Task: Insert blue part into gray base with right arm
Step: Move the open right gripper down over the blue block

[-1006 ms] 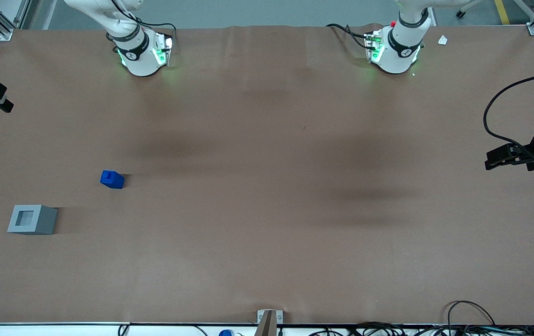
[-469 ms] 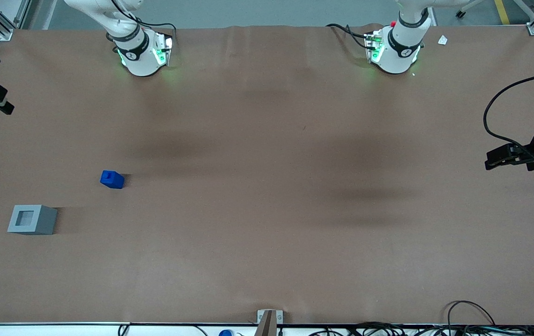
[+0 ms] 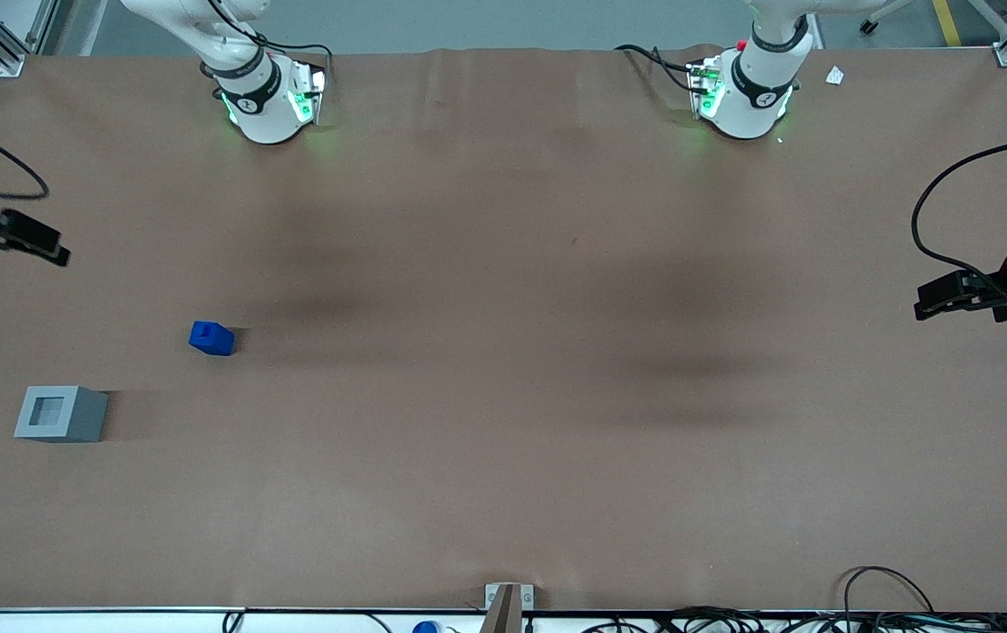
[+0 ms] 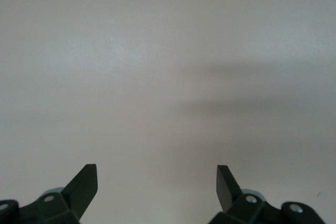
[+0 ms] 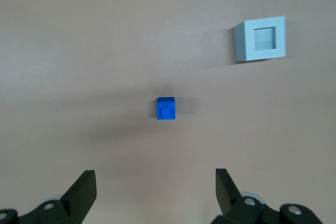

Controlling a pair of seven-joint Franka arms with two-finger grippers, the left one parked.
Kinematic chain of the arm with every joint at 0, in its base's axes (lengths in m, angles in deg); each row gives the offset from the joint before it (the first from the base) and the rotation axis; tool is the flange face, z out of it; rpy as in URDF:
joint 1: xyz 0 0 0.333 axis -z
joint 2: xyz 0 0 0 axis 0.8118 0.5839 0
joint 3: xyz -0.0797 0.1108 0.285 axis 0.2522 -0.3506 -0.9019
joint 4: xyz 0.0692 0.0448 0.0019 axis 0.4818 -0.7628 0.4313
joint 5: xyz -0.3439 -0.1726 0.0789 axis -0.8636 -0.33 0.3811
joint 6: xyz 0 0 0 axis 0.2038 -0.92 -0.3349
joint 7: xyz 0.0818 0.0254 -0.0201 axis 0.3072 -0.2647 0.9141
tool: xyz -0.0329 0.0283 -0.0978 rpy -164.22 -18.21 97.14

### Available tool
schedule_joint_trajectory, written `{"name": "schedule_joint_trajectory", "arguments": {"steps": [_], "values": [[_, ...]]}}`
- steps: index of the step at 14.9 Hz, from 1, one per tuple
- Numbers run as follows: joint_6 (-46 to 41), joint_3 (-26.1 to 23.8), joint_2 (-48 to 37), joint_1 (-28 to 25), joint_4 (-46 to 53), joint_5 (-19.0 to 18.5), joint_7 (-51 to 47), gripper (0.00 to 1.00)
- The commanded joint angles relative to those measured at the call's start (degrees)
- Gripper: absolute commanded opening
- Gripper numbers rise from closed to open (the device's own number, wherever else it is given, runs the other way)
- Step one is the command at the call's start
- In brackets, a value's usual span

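Note:
The blue part [image 3: 211, 338] stands on the brown table toward the working arm's end, nub up; it also shows in the right wrist view [image 5: 166, 109]. The gray base [image 3: 60, 413] sits nearer to the front camera than the blue part, recess facing up, and shows in the right wrist view too [image 5: 261, 39]. My right gripper [image 3: 53, 253] hangs high over the table's edge, farther from the front camera than both parts. In the right wrist view the gripper [image 5: 155, 183] is open and empty, well above the blue part.
The two arm bases [image 3: 266, 97] [image 3: 745, 92] stand at the table's back edge. A metal bracket [image 3: 507, 602] sits at the front edge. Cables [image 3: 886, 593] lie at the front corner toward the parked arm's end. A white scrap [image 3: 835, 76] lies near the parked arm's base.
My right gripper has moved nearer to the front camera and farther in over the table, toward the blue part. The blue part and gray base have not moved.

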Motion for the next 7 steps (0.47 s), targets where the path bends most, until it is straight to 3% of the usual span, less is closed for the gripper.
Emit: {"name": "schedule_joint_trajectory", "arguments": {"steps": [1,7], "values": [[7.12,-0.39,-0.98,0.63,-9.34,-0.03,-0.66,1.00],[25.64,-0.39,6.22,1.33,-18.75,-0.03,-0.57,1.00]]}}
